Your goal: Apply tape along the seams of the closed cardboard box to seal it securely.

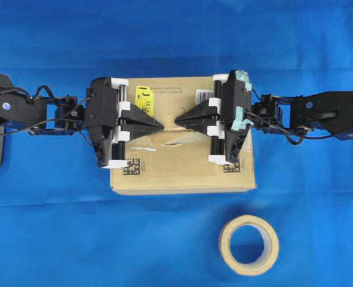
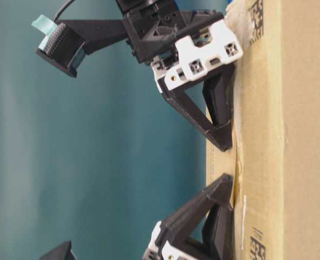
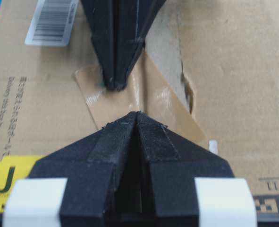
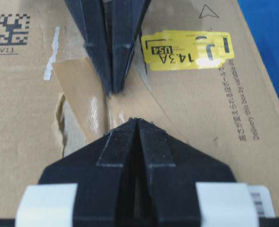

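Tape piece pressed flat onto carton centre.
Left gripper [image 1: 159, 125] at 9 o'clock, right gripper [image 1: 178, 122] at 3 o'clock; jaws fully closed, empty, tips pressing tape [image 3: 144, 97] over seam [image 1: 176, 142] of cardboard box [image 1: 182, 173], probably for adhesion.

On my overhead feed I see a plain brown cardboard box [image 1: 182, 170] on a bright blue cloth [image 1: 45, 239], carrying a yellow sticker [image 1: 143, 98] with black lettering, a white barcode label [image 3: 52, 21] and black-and-white square codes [image 1: 132, 166]. The piece of tape [image 3: 130, 97] is glossy tan, and the tape roll [image 1: 248, 245] paler cream. Both grippers I drive, left gripper [image 1: 162, 124] and right gripper [image 1: 177, 121], are black with white blocks.
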`<move>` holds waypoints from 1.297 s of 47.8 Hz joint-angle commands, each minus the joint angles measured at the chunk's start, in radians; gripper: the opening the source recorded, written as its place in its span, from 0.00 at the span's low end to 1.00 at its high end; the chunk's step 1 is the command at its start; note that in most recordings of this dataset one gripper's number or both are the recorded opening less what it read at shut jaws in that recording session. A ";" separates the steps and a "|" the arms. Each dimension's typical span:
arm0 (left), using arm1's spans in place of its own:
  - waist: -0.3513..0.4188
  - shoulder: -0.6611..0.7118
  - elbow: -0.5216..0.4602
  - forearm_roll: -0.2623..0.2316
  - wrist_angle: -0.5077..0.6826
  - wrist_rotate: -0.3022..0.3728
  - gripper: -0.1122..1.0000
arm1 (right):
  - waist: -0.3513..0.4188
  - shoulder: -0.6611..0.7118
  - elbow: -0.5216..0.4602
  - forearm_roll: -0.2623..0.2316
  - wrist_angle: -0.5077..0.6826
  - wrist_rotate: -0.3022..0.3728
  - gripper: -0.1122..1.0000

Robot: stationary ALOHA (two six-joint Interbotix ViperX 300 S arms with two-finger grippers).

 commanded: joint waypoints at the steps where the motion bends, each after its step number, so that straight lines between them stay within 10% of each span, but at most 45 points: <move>1: 0.002 -0.026 0.035 -0.002 0.006 -0.003 0.10 | 0.006 -0.028 0.021 0.003 0.000 0.002 0.10; 30: 0.000 -0.120 0.000 0.002 -0.101 0.000 0.10 | 0.006 -0.184 0.032 -0.006 -0.006 -0.015 0.10; 62: -0.101 0.051 -0.067 0.005 -0.081 -0.011 0.10 | 0.029 0.002 -0.100 -0.003 -0.011 -0.003 0.10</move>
